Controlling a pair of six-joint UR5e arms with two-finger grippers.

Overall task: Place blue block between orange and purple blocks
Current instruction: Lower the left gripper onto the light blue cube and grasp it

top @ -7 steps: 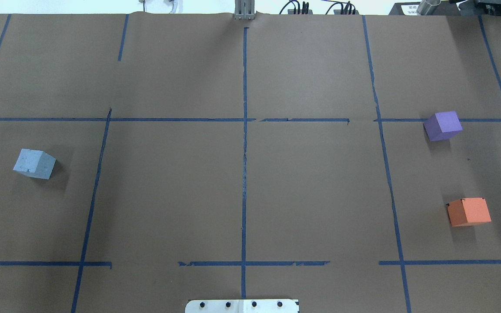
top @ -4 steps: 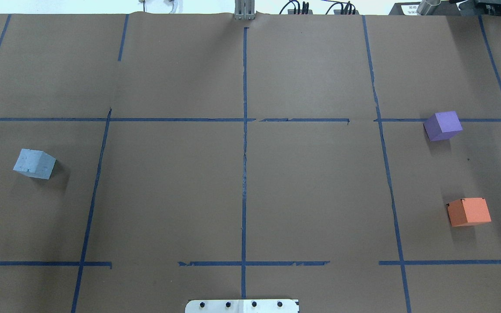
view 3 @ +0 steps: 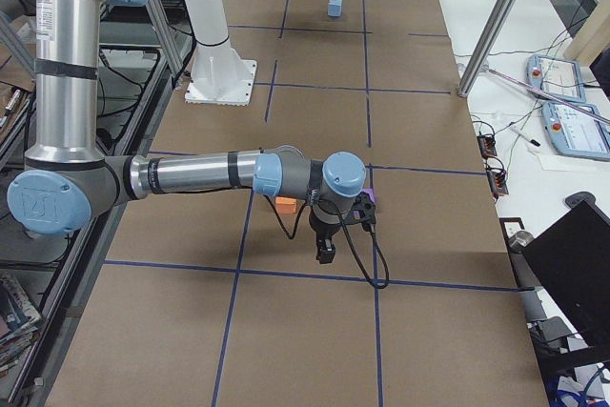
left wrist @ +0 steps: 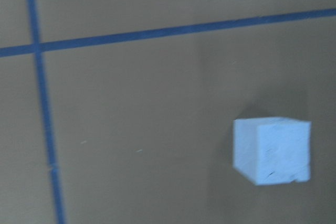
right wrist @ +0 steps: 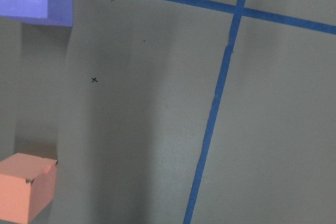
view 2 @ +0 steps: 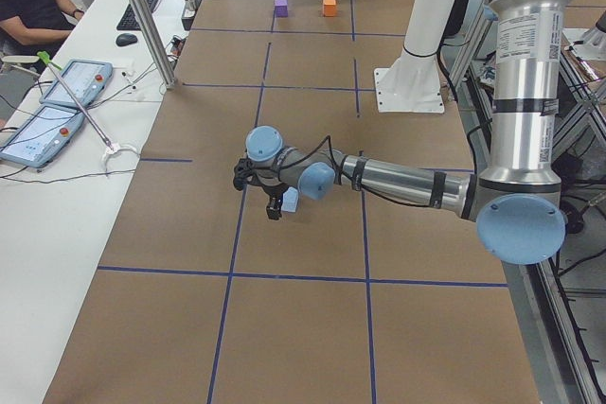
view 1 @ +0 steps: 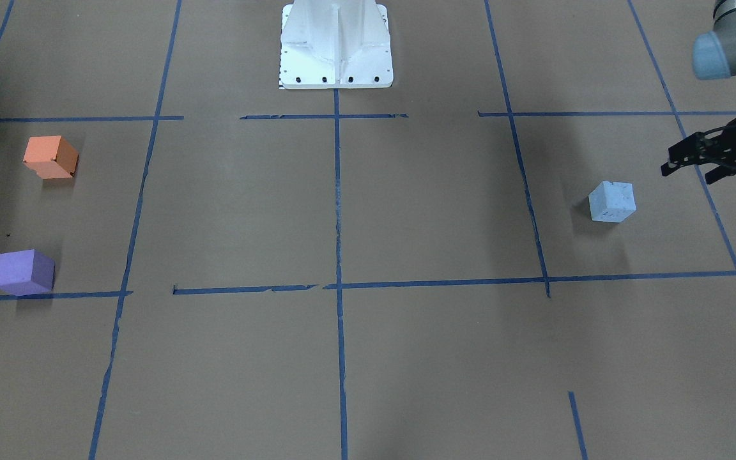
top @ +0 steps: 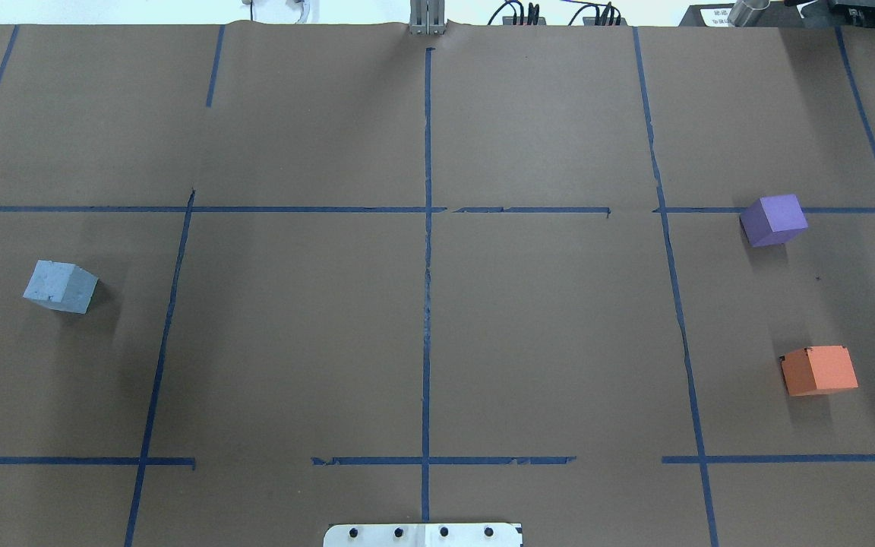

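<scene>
We saw blue block (view 1: 611, 201) on table (view 1: 432, 211), left jaws near it, released | right jaws by orange (view 1: 50, 157) and purple (view 1: 24, 272): couldn't tell.

My left arm (view 2: 398, 177) reaches low across the brown table (view 2: 303, 328). My left gripper (view 2: 256, 198) hangs close beside the blue block (view 2: 291, 200), half hidden behind my wrist. Far off, the purple block (view 2: 280, 8) and orange block (view 2: 329, 7) stand apart.
</scene>
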